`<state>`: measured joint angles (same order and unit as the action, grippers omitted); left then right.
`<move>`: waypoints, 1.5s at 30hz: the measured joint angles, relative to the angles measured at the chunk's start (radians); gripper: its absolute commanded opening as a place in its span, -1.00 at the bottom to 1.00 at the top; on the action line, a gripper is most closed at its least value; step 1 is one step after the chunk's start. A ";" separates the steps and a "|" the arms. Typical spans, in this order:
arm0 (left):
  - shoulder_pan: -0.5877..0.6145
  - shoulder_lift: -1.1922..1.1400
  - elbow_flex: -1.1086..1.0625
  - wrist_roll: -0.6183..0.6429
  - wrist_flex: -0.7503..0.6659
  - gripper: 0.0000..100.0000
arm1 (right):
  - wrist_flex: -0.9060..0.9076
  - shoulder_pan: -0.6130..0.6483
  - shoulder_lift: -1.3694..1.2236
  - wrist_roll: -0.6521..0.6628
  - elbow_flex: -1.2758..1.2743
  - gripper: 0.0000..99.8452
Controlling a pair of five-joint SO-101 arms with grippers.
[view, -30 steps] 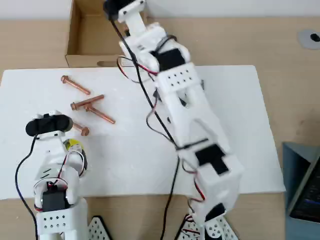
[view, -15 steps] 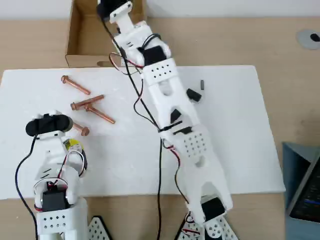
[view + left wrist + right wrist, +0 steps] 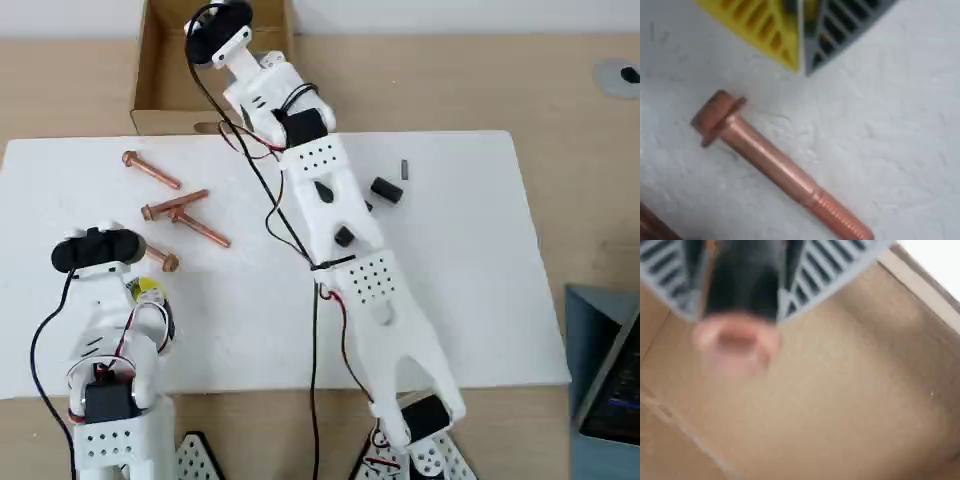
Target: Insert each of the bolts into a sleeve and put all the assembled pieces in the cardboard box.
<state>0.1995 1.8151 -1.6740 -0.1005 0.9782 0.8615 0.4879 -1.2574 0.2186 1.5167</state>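
Bolt (image 3: 775, 167) looks stiff, slick, roll-prone, so grip mid-shank; left gripper (image 3: 802, 67) pressed together, right gripper (image 3: 742, 280) pinching a sleeved bolt (image 3: 735, 342).

Four bare bolts (image 3: 150, 170) (image 3: 174, 205) (image 3: 201, 229) (image 3: 165, 261), one sleeved bolt (image 3: 736, 340), one box (image 3: 148, 70).

No legible text, label, brand, number or sign in any view. Laptop screen (image 3: 612, 395) at the right edge of the high view carries faint lines, too small to read.
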 measured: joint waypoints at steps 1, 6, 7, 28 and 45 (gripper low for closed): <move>0.000 0.000 0.000 0.000 0.000 -1.00 | -0.003 0.000 0.000 0.000 0.008 -0.71; 0.000 0.000 0.000 0.000 -0.002 -1.00 | 0.014 0.000 0.000 0.000 0.015 -0.71; 0.000 0.000 0.000 0.000 -0.002 -1.00 | 0.014 0.000 0.000 0.000 0.015 -0.71; 0.000 0.000 0.000 0.000 -0.002 -1.00 | 0.404 -0.002 0.066 0.000 0.100 -0.71; 0.000 0.000 0.000 0.000 -0.002 -1.00 | 0.901 -0.003 0.321 0.000 0.101 -0.71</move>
<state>0.1995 1.8151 -1.6740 -0.1005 0.9766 1.7622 0.4849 -0.9367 0.2186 1.6180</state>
